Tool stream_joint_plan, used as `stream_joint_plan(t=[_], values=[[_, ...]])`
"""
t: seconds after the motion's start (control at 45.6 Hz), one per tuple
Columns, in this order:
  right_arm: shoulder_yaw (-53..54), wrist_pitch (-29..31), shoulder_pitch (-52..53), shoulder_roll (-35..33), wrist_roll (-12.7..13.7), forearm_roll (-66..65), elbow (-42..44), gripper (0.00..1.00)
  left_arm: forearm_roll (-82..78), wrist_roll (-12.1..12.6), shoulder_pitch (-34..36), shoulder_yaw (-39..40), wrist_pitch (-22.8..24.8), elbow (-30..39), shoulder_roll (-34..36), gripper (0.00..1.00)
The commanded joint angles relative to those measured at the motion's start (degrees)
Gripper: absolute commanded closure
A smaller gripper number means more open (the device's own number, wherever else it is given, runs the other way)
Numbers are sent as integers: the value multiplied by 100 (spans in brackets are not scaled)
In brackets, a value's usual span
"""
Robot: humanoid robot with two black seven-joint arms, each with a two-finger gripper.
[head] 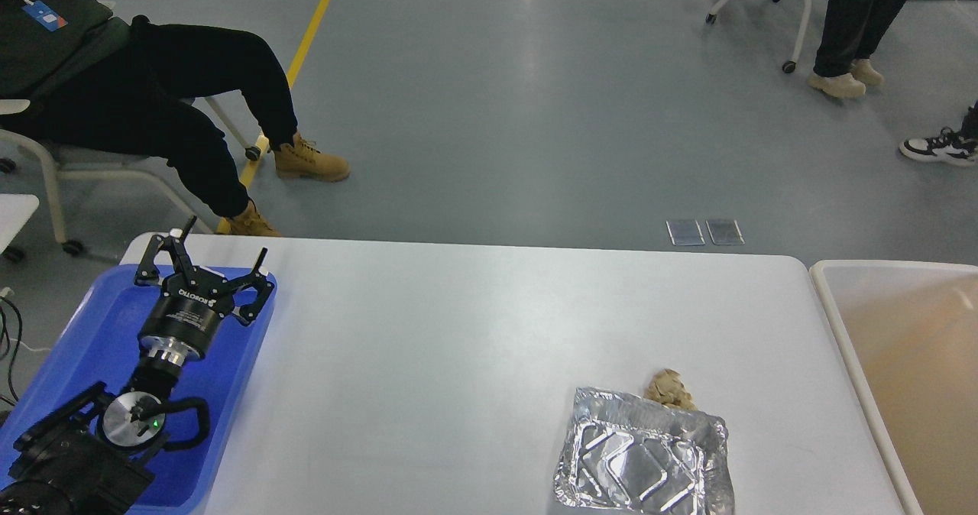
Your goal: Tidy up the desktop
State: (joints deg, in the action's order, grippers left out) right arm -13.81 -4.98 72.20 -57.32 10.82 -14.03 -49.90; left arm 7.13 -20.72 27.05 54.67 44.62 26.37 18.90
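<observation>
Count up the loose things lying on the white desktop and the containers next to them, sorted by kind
Foil tray: 1
Crumpled brown paper wad: 1
Blue plastic tray: 1
Beige bin: 1
Total: 4

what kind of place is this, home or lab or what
Most likely a robot lab or testing hall, not a home. The floor is bare grey with a yellow line painted on it, people sit on wheeled chairs watching, and the white desktop holds only a staged setup: blue tray, foil container.
</observation>
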Motion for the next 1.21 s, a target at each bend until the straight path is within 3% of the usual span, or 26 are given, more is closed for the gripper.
stream_joint_plan(t=[0.0, 0.153, 0.285, 0.438, 0.679, 0.986, 1.183], values=[[-1939, 155, 1656, -279, -62, -249, -959, 0, -1, 7, 2, -1, 3, 0, 0, 1], [-3127, 323, 2746, -34, -80, -179, -1425, 0, -1, 7, 2, -1, 3, 0, 0, 1], [-4259, 323, 3519, 633, -123, -65, -1522, 0, -1, 7, 2, -1, 3, 0, 0, 1], [-5983, 323, 4548, 1741, -738, 831, -2005, 0, -1, 7, 2, -1, 3, 0, 0, 1], [-5993, 586, 4909, 2085, -809, 1008, -2489, 0, -1, 7, -7, -1, 3, 0, 0, 1], [-6002, 1421, 5577, 2393, -809, 955, -3086, 0, -1, 7, -7, -1, 3, 0, 0, 1], [-6011, 1693, 5972, 2630, -774, 279, -3728, 0, -1, 7, -16, 8, 3, 0, 0, 1]])
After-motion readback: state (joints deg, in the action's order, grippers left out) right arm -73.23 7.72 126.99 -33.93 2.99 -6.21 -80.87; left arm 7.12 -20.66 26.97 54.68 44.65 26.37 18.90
